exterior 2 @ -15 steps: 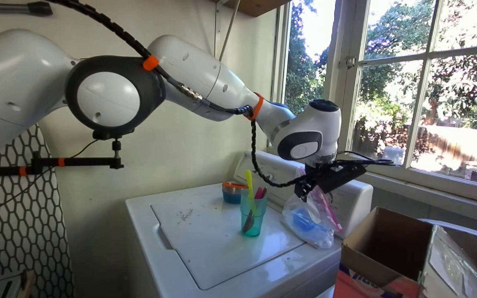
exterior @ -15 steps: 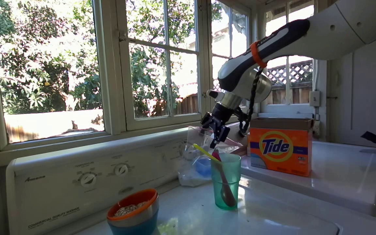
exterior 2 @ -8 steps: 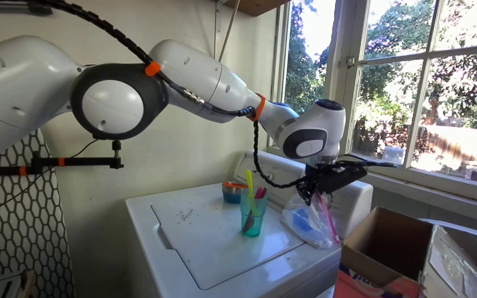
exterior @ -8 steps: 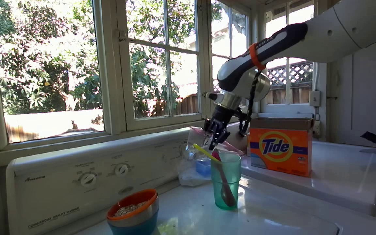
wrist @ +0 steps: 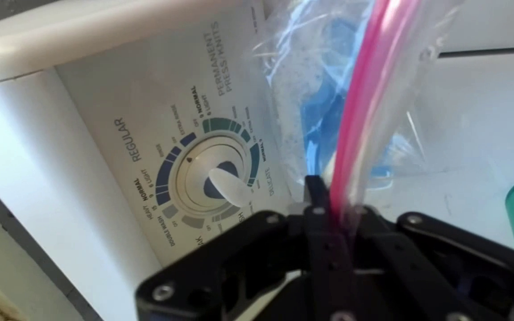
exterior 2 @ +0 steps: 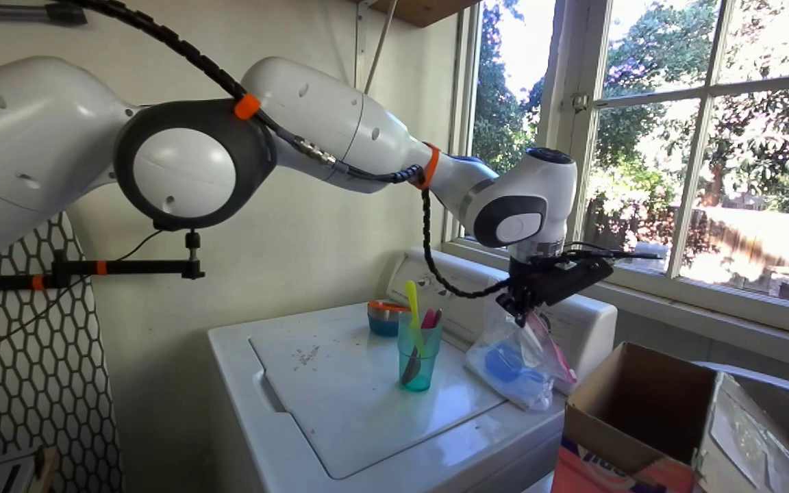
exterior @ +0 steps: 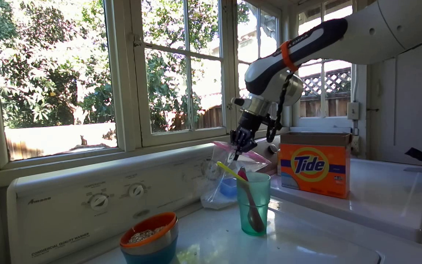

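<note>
My gripper (wrist: pixel 335 200) is shut on the rim of a clear zip bag (wrist: pixel 364 102), by its pink seal strip. The bag holds a blue object (wrist: pixel 321 116) and white powder. In both exterior views the gripper (exterior: pixel 237 156) hangs above the back of the washer, and the bag (exterior 2: pixel 524 397) stretches up to it with its base against the washer top. One fingertip shows left of the pink strip in the wrist view; the bag covers part of the opposite one. A green cup (exterior: pixel 255 194) with a yellow-handled utensil (exterior: pixel 229 170) and a dark spoon stands close by.
An open Tide box (exterior: pixel 313 168) stands beside the washer's back right in an exterior view. An orange-rimmed bowl (exterior: pixel 150 240) with flakes sits on the washer lid (exterior 2: pixel 367 411). Behind the bag rises the control panel with a dial (wrist: pixel 212 174); windows lie beyond.
The gripper dipped to the bag's rim, its jaws came together on it, and it has since risen a little, drawing the bag's upper part taut. Cup, bowl and box have stayed put.
</note>
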{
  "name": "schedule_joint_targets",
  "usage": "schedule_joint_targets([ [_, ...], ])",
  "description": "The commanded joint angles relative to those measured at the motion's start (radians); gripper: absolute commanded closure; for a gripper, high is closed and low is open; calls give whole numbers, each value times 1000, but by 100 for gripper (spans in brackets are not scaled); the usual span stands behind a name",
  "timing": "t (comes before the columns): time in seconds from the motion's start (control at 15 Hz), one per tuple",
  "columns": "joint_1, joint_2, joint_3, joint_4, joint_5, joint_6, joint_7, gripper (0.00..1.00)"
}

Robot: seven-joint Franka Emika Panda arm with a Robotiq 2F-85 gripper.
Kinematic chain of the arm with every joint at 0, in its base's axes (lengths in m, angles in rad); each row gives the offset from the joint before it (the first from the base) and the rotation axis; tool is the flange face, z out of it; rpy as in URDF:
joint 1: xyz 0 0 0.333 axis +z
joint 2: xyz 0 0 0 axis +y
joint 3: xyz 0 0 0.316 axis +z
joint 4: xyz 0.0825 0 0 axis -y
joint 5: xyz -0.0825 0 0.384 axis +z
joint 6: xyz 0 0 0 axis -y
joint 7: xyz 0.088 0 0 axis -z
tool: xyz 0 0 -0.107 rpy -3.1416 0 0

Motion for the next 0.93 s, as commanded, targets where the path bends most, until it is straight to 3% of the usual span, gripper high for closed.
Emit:
schedule_joint_targets([
  [0.0, -22, -51, 15, -13, 30, 13, -30, 99],
  [0.53, -64, -202, 66, -45, 79, 65, -89, 99],
  [0.87, -104, -312, 90, -134, 107, 136, -117, 99],
])
